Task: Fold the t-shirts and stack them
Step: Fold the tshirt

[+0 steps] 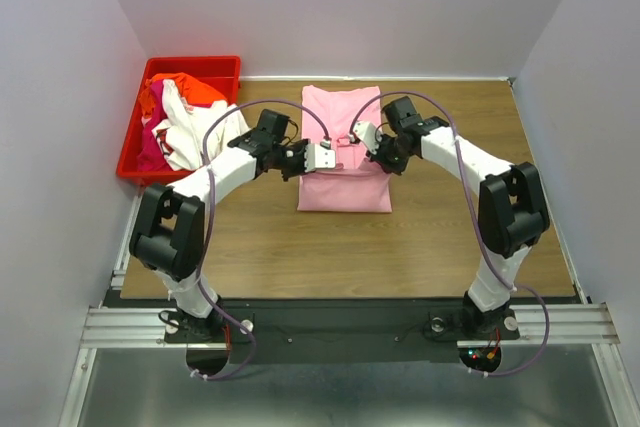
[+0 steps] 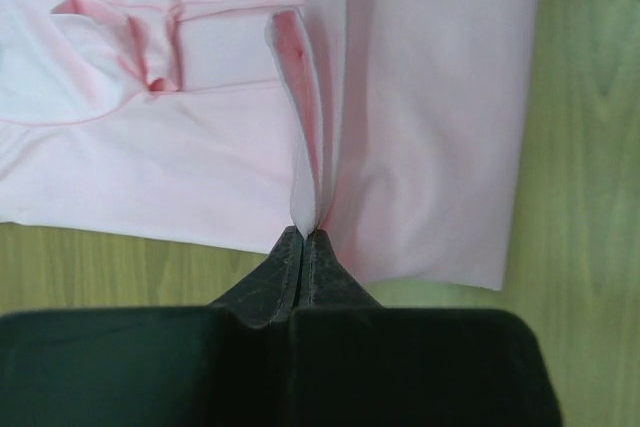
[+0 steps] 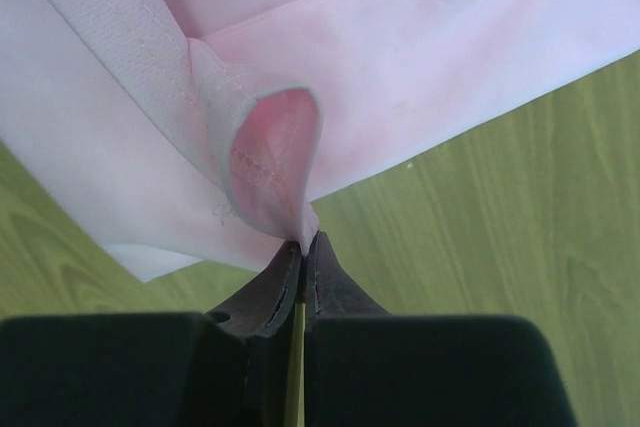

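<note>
Mid desk [image 1: 430, 247]: pink shirt [image 1: 342, 192].
Left pincer [image 2: 303, 235]: pinching its fold.
Right pincer [image 3: 303, 240]: pinching its edge.
Far left: bin [image 1: 195, 61] of shirts [image 1: 175, 122].

The left gripper [image 2: 303, 239] pinches a raised ridge of the light pink t-shirt [image 2: 430, 117], its fingertips pressed together on the cloth's near edge. Beyond and left of the gripper the shirt bunches into what may be a sleeve. Right of the gripper the cloth lies flat on the wooden table [image 2: 590, 197].

We see the light pink t-shirt [image 1: 345, 185] partly folded at centre, two edges raised; white, orange-red and magenta t-shirts [image 1: 176, 119] lie heaped far left.
</note>
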Available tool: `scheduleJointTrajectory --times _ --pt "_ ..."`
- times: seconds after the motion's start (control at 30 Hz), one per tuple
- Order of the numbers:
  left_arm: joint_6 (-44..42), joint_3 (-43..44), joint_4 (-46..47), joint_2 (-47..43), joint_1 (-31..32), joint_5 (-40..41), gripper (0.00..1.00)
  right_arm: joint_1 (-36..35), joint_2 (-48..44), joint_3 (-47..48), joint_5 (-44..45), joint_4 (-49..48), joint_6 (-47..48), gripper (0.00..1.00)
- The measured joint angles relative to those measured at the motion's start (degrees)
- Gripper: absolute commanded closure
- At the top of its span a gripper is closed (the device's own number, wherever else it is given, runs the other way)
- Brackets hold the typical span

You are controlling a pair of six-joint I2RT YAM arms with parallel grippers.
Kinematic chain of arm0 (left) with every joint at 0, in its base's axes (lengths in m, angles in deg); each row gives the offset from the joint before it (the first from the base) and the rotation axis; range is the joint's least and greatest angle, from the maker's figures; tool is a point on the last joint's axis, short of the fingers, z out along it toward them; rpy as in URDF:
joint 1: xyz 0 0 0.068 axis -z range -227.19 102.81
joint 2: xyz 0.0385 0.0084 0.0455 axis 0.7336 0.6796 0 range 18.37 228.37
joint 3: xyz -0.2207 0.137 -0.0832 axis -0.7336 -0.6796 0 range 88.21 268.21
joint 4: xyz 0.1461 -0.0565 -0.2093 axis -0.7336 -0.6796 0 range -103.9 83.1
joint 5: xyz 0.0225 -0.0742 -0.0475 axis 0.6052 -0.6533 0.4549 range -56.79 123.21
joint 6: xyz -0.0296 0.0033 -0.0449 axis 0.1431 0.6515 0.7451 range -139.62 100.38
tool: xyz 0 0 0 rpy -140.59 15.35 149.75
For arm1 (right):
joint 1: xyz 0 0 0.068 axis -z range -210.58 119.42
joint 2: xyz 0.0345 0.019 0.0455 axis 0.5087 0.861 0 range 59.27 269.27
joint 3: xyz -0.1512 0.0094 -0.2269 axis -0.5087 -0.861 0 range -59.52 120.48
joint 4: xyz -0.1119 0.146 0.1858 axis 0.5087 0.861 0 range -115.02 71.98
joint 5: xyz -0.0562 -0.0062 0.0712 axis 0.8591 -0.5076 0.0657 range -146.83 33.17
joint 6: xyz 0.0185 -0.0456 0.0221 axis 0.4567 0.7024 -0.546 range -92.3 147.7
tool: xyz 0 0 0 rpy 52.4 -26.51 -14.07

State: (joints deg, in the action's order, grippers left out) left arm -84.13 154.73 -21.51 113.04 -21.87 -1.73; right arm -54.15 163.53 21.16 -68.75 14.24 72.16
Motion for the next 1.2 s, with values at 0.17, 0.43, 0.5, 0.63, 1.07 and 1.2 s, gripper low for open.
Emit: scheduleJointTrajectory --times 0.17,0.43,0.5,0.63,1.07,1.2 --pt "-1.62 5.88 0.72 5.07 -1.95 0.04 1.0 0.44 3.98 5.42 0.61 -0.09 1.4 0.99" --pt "-2.75 12.41 1.2 12.66 -4.09 -0.13 1.0 1.77 11.52 12.79 1.03 -0.46 2.54 0.98" --pt "-2.78 13.42 1.62 14.43 -4.46 -0.13 1.0 1.95 12.96 14.19 1.03 -0.33 2.62 0.98" --pt "-2.71 16.26 1.75 18.25 -5.01 -0.04 0.97 2.32 16.63 17.97 1.16 -0.35 2.64 0.92" --pt "5.35 24.59 6.73 23.65 -7.04 2.71 0.41 5.07 19.89 29.11 2.62 -0.68 -3.37 0.43" --pt "9.35 22.27 8.33 20.79 -8.9 2.84 0.42 6.25 16.61 27.56 2.12 -0.98 -6.14 0.48"
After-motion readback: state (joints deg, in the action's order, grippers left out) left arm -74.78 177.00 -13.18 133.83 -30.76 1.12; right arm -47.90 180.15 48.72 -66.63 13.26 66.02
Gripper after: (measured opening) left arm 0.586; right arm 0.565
